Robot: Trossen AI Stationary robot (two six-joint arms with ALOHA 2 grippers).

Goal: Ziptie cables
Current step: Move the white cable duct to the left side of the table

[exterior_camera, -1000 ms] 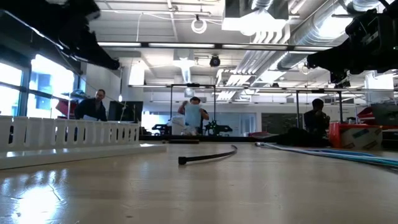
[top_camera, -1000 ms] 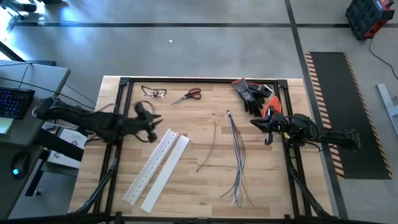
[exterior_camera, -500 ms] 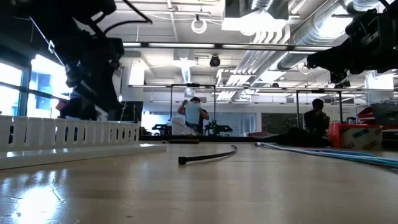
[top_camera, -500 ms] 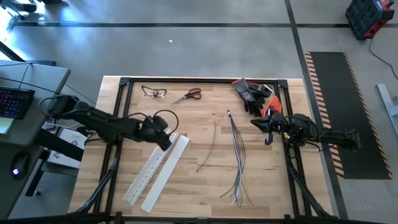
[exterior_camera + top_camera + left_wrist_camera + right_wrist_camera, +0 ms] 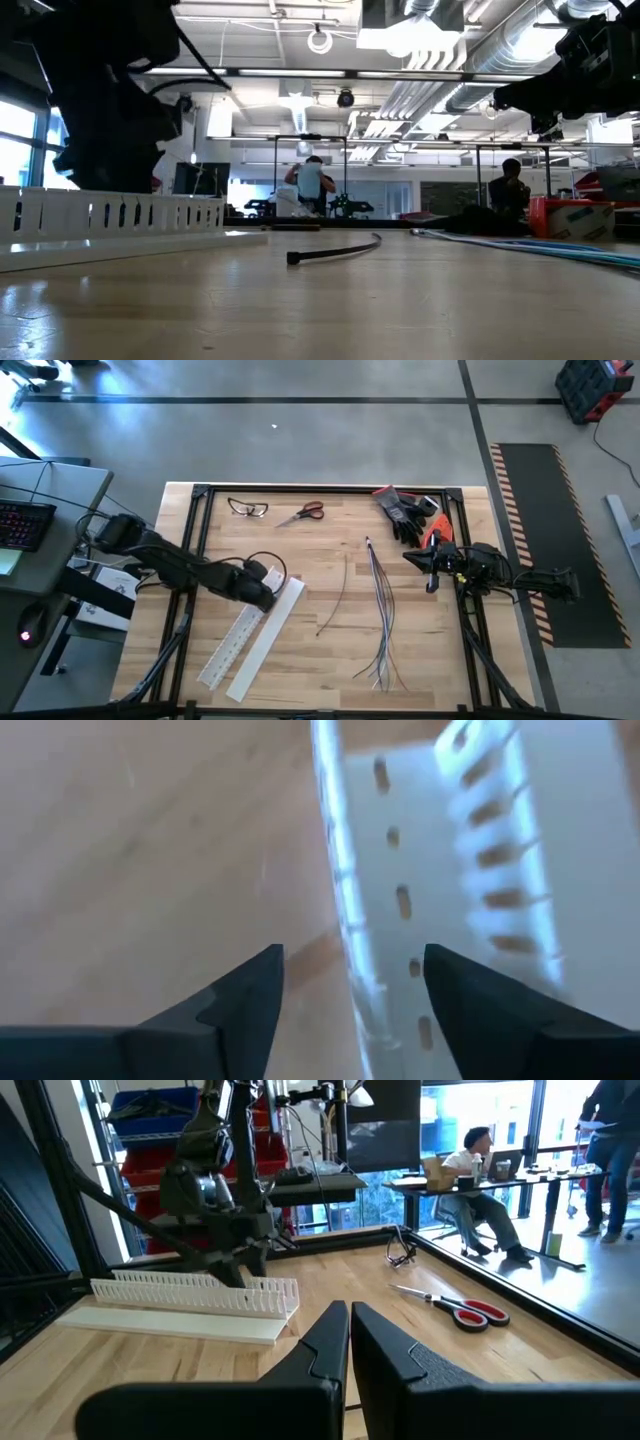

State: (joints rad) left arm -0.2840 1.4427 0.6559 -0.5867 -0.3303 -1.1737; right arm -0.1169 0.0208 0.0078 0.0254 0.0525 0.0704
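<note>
The cables, thin grey, blue and dark wires, lie loose on the wooden table right of its middle, their ends fanned toward the near edge. They also show in the low view. A thin black strip lies left of them. My left gripper points steeply down, open, over the far end of the white slotted channel. In the left wrist view its fingers stand on either side of the channel's clear side wall; no touch shows. My right gripper waits shut and level at the table's right edge.
A flat white cover strip lies beside the channel. Safety glasses, red-handled scissors, black gloves and an orange tool lie along the far edge. A black frame borders the table. People stand beyond the table.
My left gripper has sunk and moved toward the near right, from beside the channel's far end to just over it. It has tipped from nearly level to steeply down and rolled. In the low view the arm has dropped into sight behind the channel.
</note>
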